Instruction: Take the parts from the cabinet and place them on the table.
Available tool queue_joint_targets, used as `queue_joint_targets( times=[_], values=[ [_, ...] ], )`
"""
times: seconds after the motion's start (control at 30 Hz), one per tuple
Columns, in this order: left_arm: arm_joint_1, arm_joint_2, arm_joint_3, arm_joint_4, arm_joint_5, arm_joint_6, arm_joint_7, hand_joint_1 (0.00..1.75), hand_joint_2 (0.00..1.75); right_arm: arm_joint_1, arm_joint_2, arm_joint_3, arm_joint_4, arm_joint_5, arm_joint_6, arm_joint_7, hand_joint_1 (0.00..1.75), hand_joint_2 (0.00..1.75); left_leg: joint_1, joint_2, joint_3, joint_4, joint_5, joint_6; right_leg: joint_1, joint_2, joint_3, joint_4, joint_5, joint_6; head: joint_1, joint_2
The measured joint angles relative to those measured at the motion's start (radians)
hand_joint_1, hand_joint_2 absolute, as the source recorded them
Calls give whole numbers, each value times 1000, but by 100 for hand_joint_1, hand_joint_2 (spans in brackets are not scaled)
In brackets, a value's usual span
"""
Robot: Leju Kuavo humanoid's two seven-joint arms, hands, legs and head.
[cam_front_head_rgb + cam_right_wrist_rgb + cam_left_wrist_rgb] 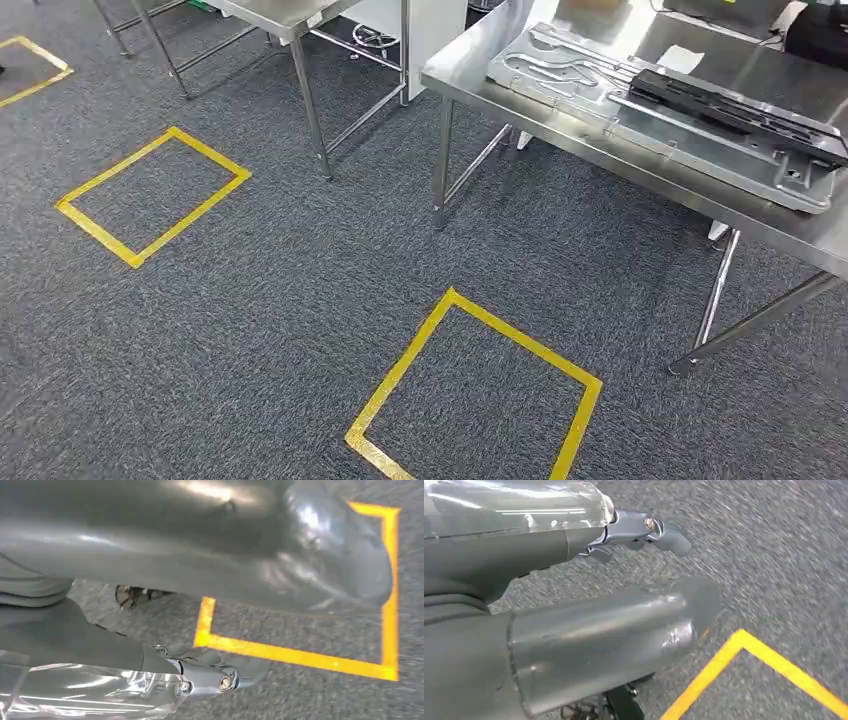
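Observation:
A stainless steel table (pixel 470 72) stands at the upper right of the head view. On it lies a large flat grey metal part (pixel 620 110) with cut-outs, and a long black part (pixel 735 108) rests across its far side. My left hand (pixel 599 640) hangs above the grey carpet with its thumb and fingers (pixel 649 529) apart and nothing in it. My right hand (pixel 200 550) also hangs over the carpet, its fingers (pixel 215 677) spread away from the thumb, holding nothing.
A yellow tape square (pixel 480 390) marks the carpet just ahead, and another (pixel 150 195) lies to the left. A second steel table (pixel 290 20) stands behind. Table legs (pixel 440 160) reach the floor nearby. Yellow tape (pixel 749 650) and a tape corner (pixel 300 655) lie under each hand.

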Motion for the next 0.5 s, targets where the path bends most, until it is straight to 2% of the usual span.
queue_joint_targets(
  times=[0.03,0.07,0.1,0.13,0.17,0.2,0.3,0.33,0.37,0.4,0.47,0.5],
  values=[
    [2,0,0,0,0,1,2,0,0,0,-1,-3,2,13,-5,2,0,0,0,-11,-1,0,1,-1,0,1,2,-8,22,-1,0,0],
    [3,0,0,0,0,2,3,0,0,-1,-3,-8,5,28,-10,5,0,0,-1,-22,-1,1,2,-2,0,2,23,-54,60,-4,0,0],
    [3,0,0,0,-2,3,3,0,0,-1,-5,-10,8,47,-21,10,0,0,-2,-36,1,1,4,-5,0,11,66,-144,115,-11,0,0],
    [2,-1,0,0,-3,3,4,0,0,-1,-6,-11,11,72,-38,17,0,0,-3,-48,3,1,5,-7,3,30,111,-241,163,-20,1,0],
    [1,-3,0,0,-3,4,4,0,0,-1,-10,-12,14,104,-61,25,0,0,-2,-57,1,0,8,-11,4,74,136,-302,168,-30,-1,0],
    [-3,-4,0,0,-5,6,4,0,0,-1,-11,-13,20,135,-80,35,0,0,-6,-69,-5,4,11,-17,3,75,139,-317,168,-32,-2,0],
    [3,-4,0,0,-14,11,7,0,0,-3,-21,-13,51,235,-160,68,0,0,2,-92,-11,-5,22,-36,10,53,135,-315,172,-37,0,0],
    [5,-3,0,0,-16,12,8,0,0,-4,-23,-13,66,263,-180,79,0,0,-4,-90,-14,-1,21,-42,-3,41,140,-335,186,-51,-3,0],
    [5,0,0,0,-19,14,8,0,0,-4,-25,-13,81,290,-198,92,0,0,-7,-38,-24,23,2,-43,-2,26,144,-342,190,-55,-1,0],
    [2,0,0,0,-21,14,9,0,0,-2,-28,-13,97,308,-212,102,0,0,-6,-8,-49,76,-39,-45,-1,15,142,-342,192,-63,-6,0],
    [-3,1,0,0,-21,15,9,0,0,0,-32,-16,125,337,-232,132,0,0,-1,6,-117,231,-118,-53,4,-14,136,-338,191,-64,-5,0],
    [-3,2,0,0,-21,15,9,0,0,0,-37,-16,142,348,-240,145,0,0,0,9,-143,293,-138,-57,5,-27,133,-335,191,-64,-5,0]
  ],
)
